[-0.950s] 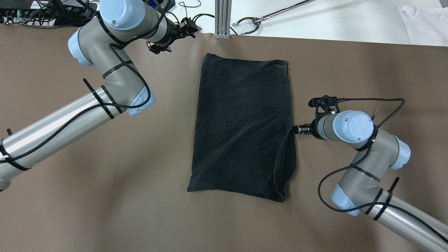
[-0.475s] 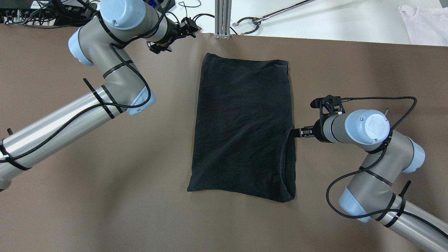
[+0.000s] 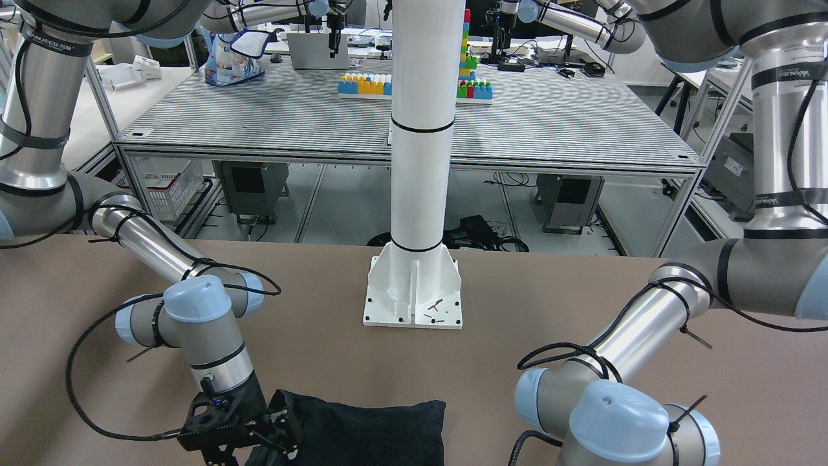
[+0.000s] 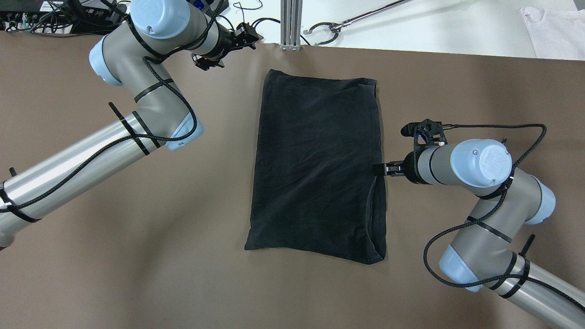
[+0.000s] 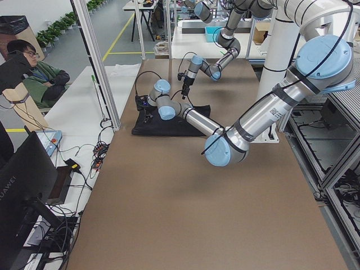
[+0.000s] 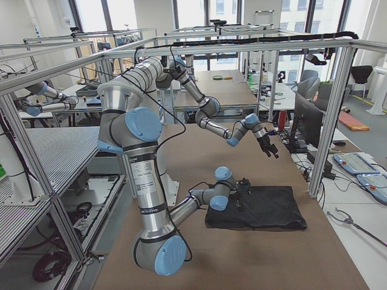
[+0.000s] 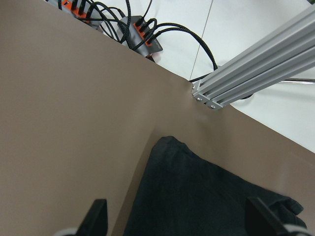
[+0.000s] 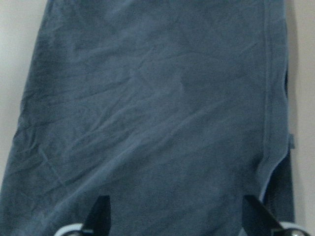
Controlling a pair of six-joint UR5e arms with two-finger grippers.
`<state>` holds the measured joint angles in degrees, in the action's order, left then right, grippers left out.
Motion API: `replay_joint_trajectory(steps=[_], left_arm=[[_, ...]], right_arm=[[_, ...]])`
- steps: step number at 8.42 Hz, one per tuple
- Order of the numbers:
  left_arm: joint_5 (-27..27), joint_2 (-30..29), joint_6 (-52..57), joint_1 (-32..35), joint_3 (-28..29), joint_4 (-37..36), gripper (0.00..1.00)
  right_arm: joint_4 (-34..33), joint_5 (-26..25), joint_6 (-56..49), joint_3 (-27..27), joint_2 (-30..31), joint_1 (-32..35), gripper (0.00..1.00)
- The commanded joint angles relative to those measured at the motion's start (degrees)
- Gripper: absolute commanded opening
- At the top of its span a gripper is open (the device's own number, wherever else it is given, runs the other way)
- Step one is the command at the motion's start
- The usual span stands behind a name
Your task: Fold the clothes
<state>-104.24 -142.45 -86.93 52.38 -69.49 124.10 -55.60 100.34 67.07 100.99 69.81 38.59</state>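
Observation:
The clothes [image 4: 315,169] are one black rectangular piece lying flat in the middle of the brown table [image 4: 137,274], with its long side running front to back. It also shows in the front view [image 3: 369,430], the left wrist view [image 7: 206,196] and the right wrist view [image 8: 157,98]. My right gripper [image 4: 379,170] is open at the middle of the cloth's right edge, fingers [image 8: 101,216] spread wide well above the fabric. My left gripper [image 4: 250,39] is open and empty, raised near the table's far edge, beyond the cloth's far left corner.
An aluminium post [image 4: 290,23] stands at the far edge behind the cloth. Cables [image 4: 55,18] lie at the far left. A grabber tool [image 4: 361,18] and a white cloth [image 4: 553,32] lie on the white surface beyond. The white pillar base [image 3: 414,291] stands near the robot's side.
The lifted flap at the cloth's lower right edge has settled flat. My right arm drew back a little, then the gripper rose above the cloth's edge. The left arm has not moved.

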Motion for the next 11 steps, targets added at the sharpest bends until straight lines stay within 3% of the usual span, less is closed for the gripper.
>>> replay_joint_trajectory(steps=[1, 4, 8, 11], left_arm=[[0.00, -0.03, 0.00, 0.18, -0.03, 0.00, 1.00], [0.00, -0.03, 0.00, 0.18, -0.03, 0.00, 1.00], [0.00, -0.37, 0.09, 0.35, -0.03, -0.09, 1.00], [0.00, -0.46, 0.18, 0.26, -0.03, -0.26, 1.00]], right_arm=[[3.92, -4.27, 3.59, -2.80, -2.21, -4.13, 0.94], [6.73, -5.41, 3.51, -7.20, -2.22, -6.15, 0.94], [7.17, -5.16, 3.86, -6.78, 2.33, -8.26, 0.94], [9.10, -4.80, 4.47, -0.55, 7.17, -9.14, 0.94]])
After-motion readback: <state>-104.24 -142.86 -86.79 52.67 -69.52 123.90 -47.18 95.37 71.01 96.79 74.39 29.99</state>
